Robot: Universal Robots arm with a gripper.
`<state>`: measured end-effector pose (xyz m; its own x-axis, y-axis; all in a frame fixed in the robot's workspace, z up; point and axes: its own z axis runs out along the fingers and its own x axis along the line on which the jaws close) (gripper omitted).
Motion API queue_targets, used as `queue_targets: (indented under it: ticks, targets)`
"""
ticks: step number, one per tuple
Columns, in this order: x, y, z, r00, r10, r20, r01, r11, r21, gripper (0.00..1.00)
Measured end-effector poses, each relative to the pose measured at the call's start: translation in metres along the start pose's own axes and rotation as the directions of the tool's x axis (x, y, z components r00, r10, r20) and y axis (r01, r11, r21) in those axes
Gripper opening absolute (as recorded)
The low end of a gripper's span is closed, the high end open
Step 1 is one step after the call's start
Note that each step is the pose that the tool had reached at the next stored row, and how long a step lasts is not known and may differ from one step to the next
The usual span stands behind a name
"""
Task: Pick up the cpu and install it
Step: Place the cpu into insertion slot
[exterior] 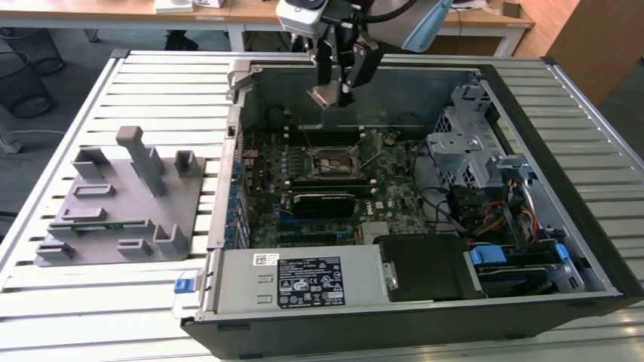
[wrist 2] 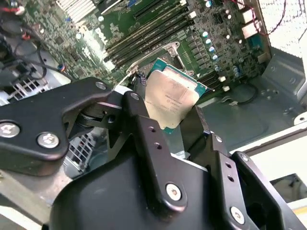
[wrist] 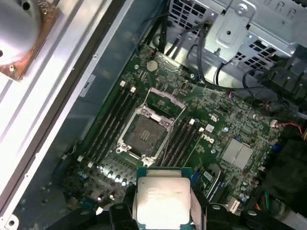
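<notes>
The slatted metal table carries an open computer case. A grey fixture stands well apart from my claw, toward the exterior view's left. My claw hangs above the case interior, fingers closed narrow on the cpu, gripping it by two opposite edges. Both wrist views show its metal top. The socket sits on the motherboard below my claw, and the cpu is held clear of it.

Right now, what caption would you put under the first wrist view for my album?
Black gripper holds the square silver-topped cpu above the green motherboard, whose metal-framed socket lies open.
</notes>
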<state>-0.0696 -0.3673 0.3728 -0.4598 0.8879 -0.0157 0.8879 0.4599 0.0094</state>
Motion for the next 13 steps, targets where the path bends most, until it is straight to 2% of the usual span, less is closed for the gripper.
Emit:
queue_targets:
  ticks: [3,6,10,13]
  targets:
    - [0.0000,0.0000,0.0019,0.9985,0.055,0.0005,-0.055,0.9985,0.0008,0.53]
    - [0.0000,0.0000,0.0033,0.9941,0.109,0.0012,-0.109,0.9941,0.0016,0.53]
    - [0.0001,-0.0001,0.0052,0.9834,0.182,0.0020,-0.182,0.9834,0.0027,0.53]
    - [0.0001,-0.0001,0.0067,0.9721,0.234,0.0026,-0.234,0.9721,0.0034,0.53]
